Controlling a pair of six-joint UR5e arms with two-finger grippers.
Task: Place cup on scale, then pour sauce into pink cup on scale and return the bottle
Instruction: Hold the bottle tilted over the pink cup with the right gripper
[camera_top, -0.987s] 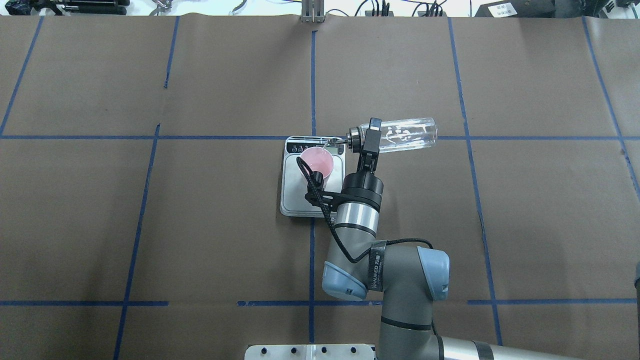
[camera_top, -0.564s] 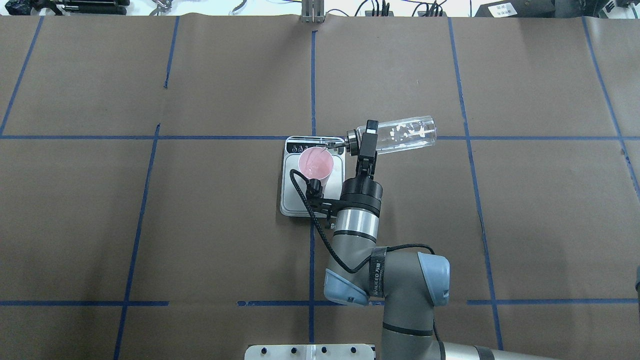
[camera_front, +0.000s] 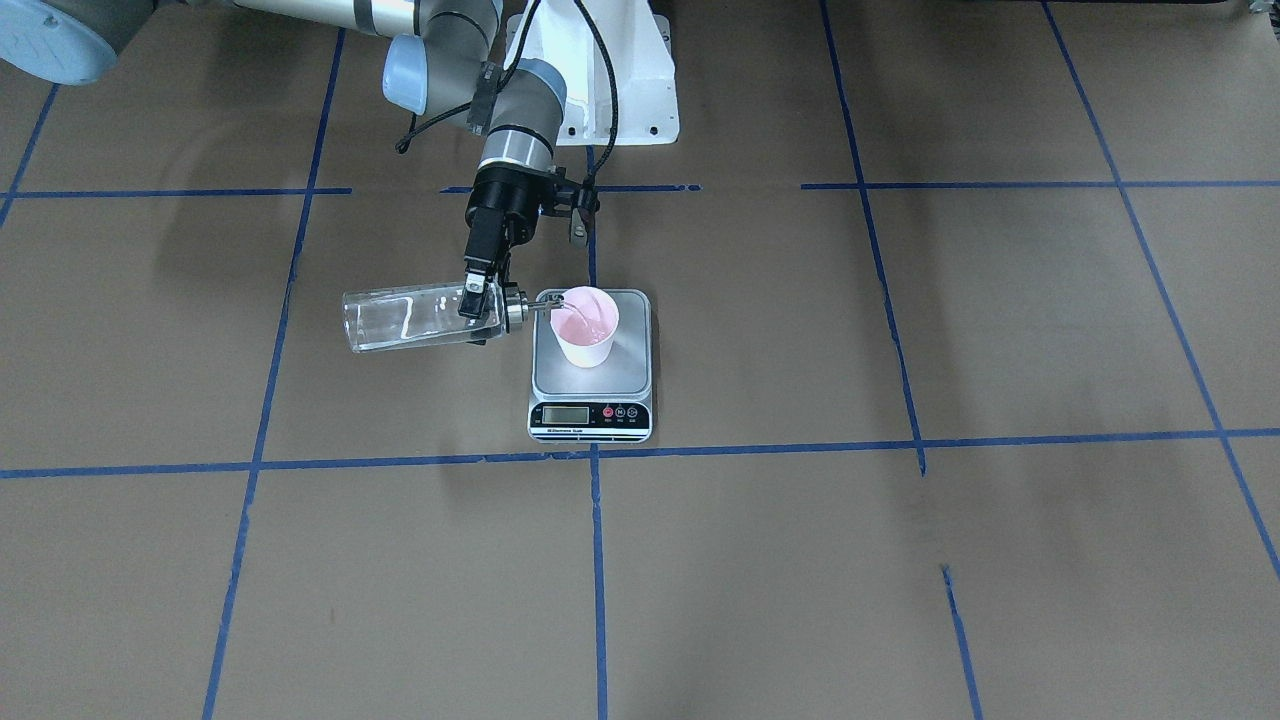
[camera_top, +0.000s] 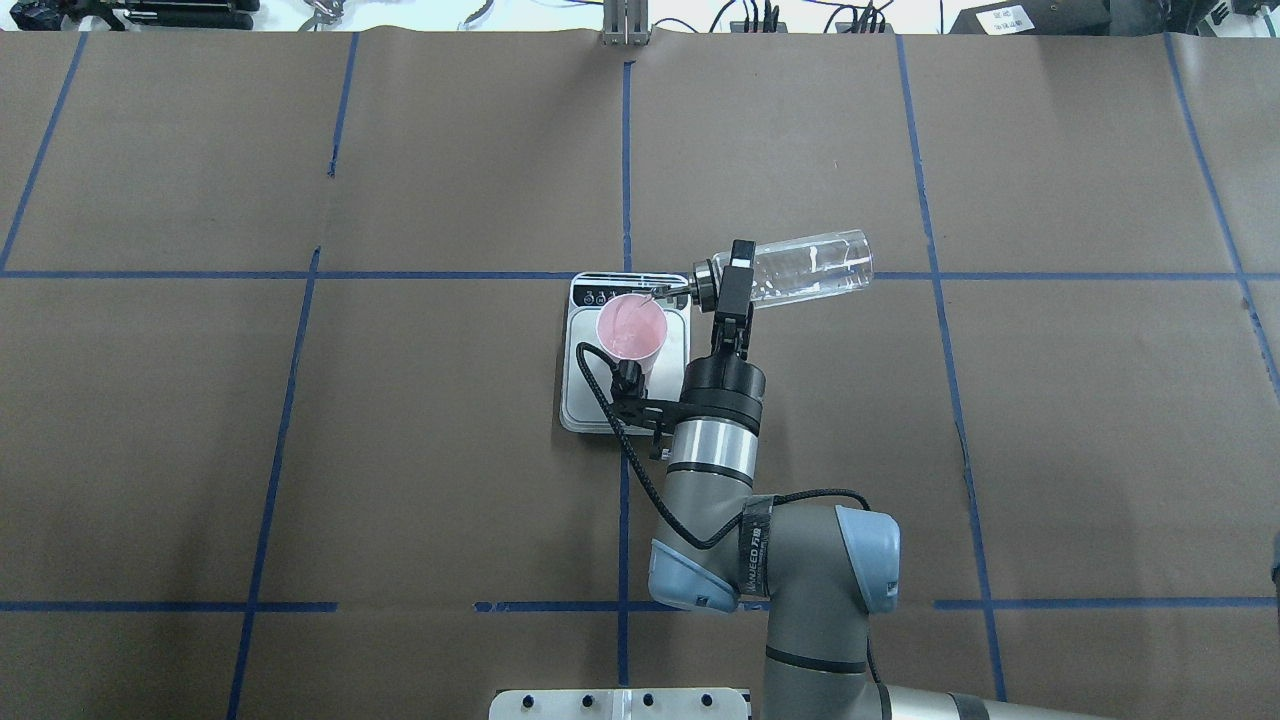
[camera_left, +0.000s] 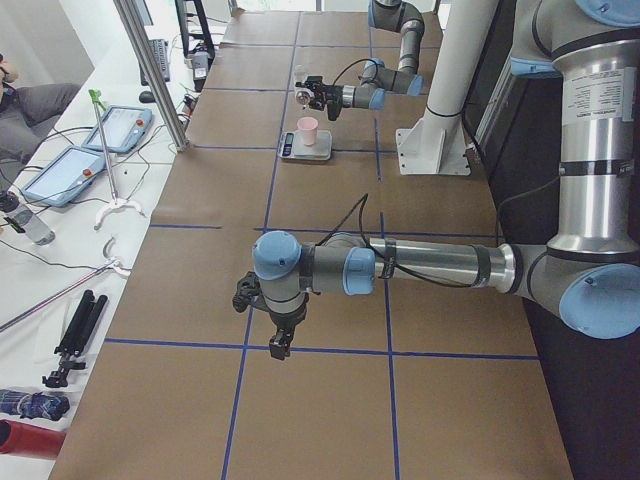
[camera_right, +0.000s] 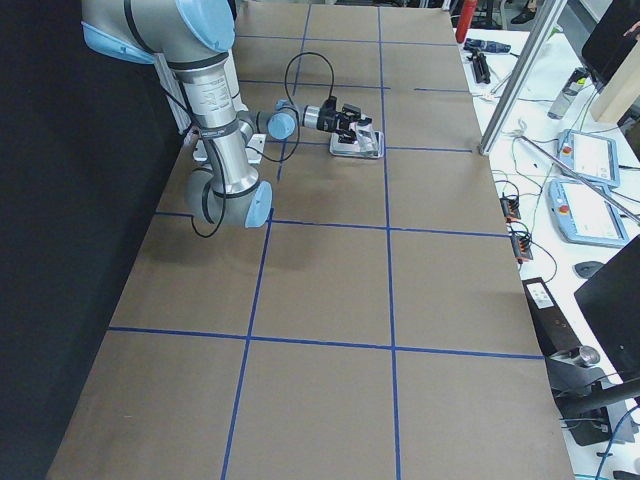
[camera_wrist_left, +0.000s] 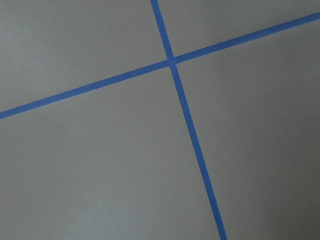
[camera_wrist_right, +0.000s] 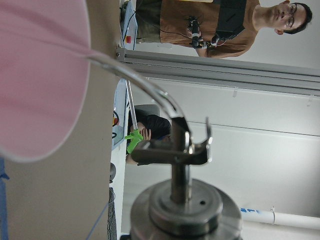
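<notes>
The pink cup (camera_top: 632, 325) stands upright on the scale (camera_top: 585, 400) at the table's middle; both show in the front view, cup (camera_front: 587, 325) on scale (camera_front: 590, 412). My right gripper (camera_top: 735, 275) is shut on the clear glass bottle (camera_top: 810, 265) near its neck and holds it almost level, cap towards the cup. A thin clear stream runs from the metal pourer (camera_wrist_right: 150, 85) into the cup (camera_wrist_right: 40, 75). My left gripper (camera_left: 278, 347) hangs over bare table far from the scale; I cannot tell whether it is open.
Blue tape lines cross the brown table cover. The white robot base (camera_front: 600, 80) stands behind the scale. Tablets (camera_left: 75, 165) and cables lie on the side bench. A person (camera_wrist_right: 225, 25) stands beyond the table.
My right wrist has drawn back slightly, uncovering more of the cup. The bottle stays tipped over the cup, and the bubbles inside it have shifted.
</notes>
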